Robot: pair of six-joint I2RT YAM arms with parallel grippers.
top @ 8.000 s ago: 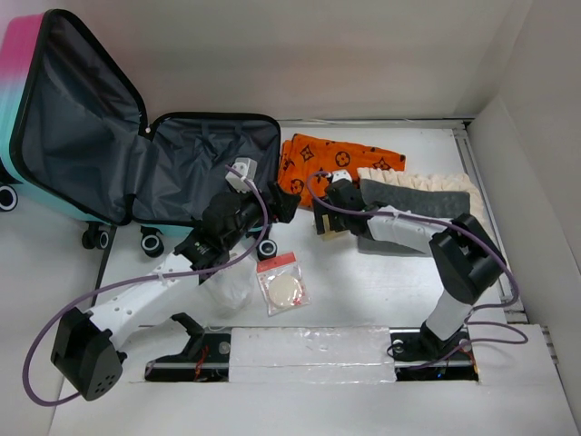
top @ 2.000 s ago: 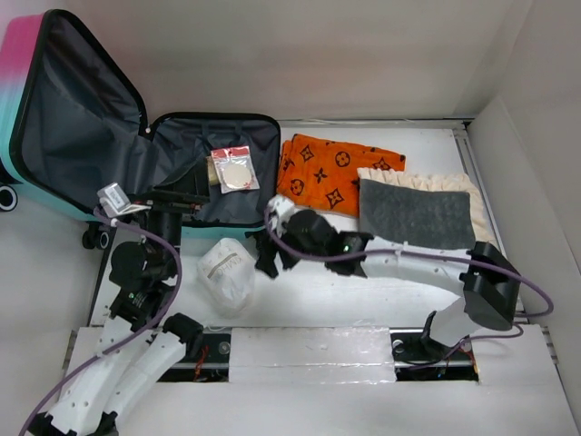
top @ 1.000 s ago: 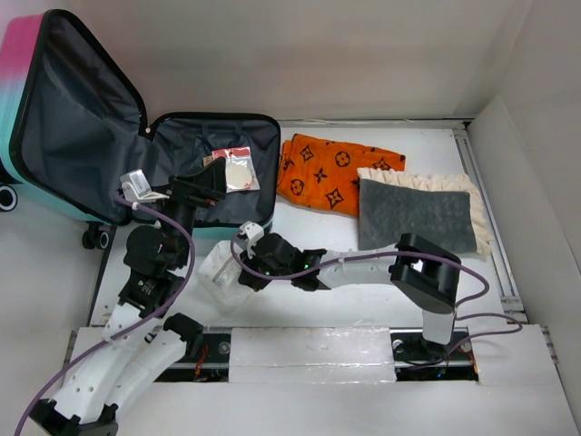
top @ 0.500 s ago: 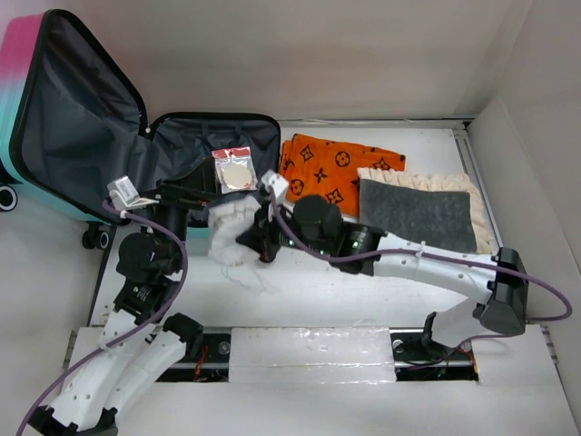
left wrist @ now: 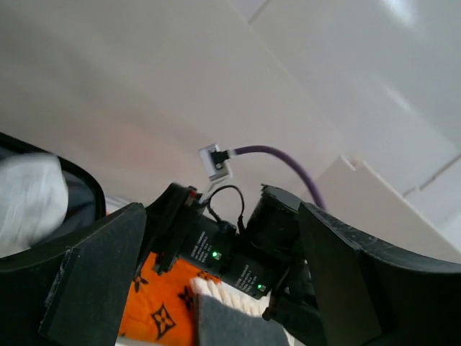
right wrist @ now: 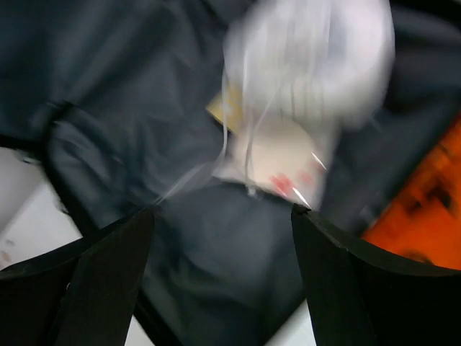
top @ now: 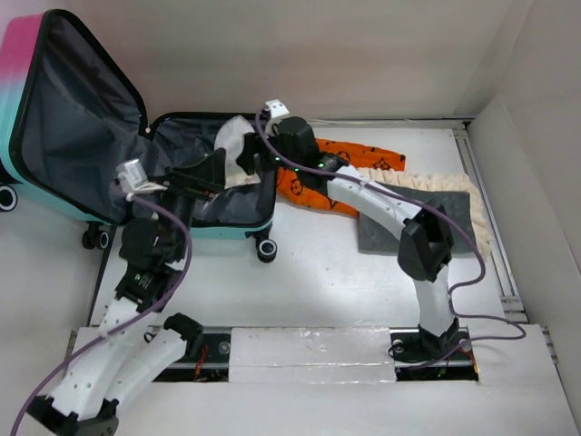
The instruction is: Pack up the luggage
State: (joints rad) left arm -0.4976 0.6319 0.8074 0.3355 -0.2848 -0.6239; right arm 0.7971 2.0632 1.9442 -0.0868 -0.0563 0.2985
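Luggage (top: 73, 118), overhead: open at left end of bench (top: 345, 272), pink-to-teal shell, dark grey lining. White bundle (top: 234, 138) lies in lower half beneath right tool (top: 247, 156).
Left wrist: left tool (left wrist: 222, 216) spread wide, empty.
Right wrist: fingers released wide; bundle and packet (right wrist: 277, 162) on lining, both blurred.

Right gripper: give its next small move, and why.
Probably lift the right gripper clear of the luggage and swing toward the orange scarf: its jaws stand open, the white bag lies loose inside, and the scarf and grey towel lie unpacked on the table.
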